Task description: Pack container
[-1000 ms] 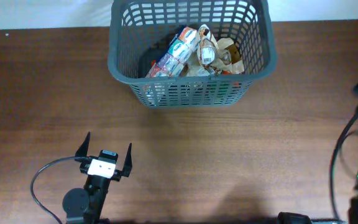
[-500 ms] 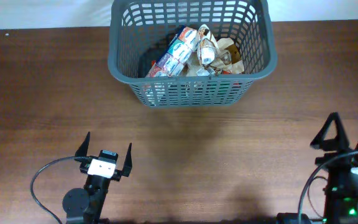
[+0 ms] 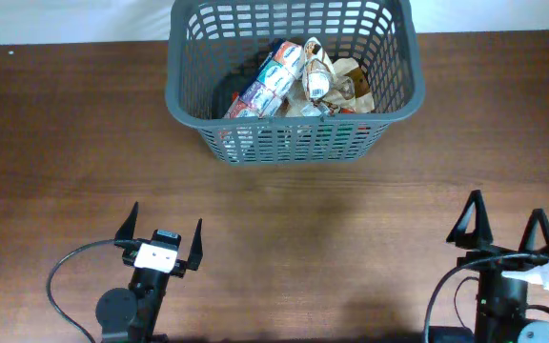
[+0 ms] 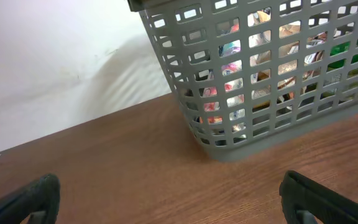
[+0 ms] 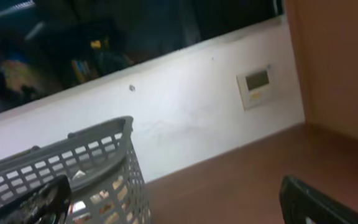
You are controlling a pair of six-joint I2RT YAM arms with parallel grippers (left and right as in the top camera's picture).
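Packed container at 12 o'clock, both grippers spread wide at the near edge.

From overhead, the container [image 3: 292, 141] sits at 12 o'clock on the brown table [image 3: 65, 143] with packets [image 3: 298, 76] heaped inside. The left gripper [image 3: 167, 215] is at 7 o'clock and the right gripper [image 3: 506, 204] at 5 o'clock, both with fingers apart, holding nothing and well apart from the basket. The left wrist view looks through the lattice side [image 4: 260, 81], showing pink, tan and green wrappers. Only the right wrist view shows a wall panel [image 5: 257, 88] at 2 o'clock, with the basket's corner [image 5: 98, 168] at 7 o'clock.
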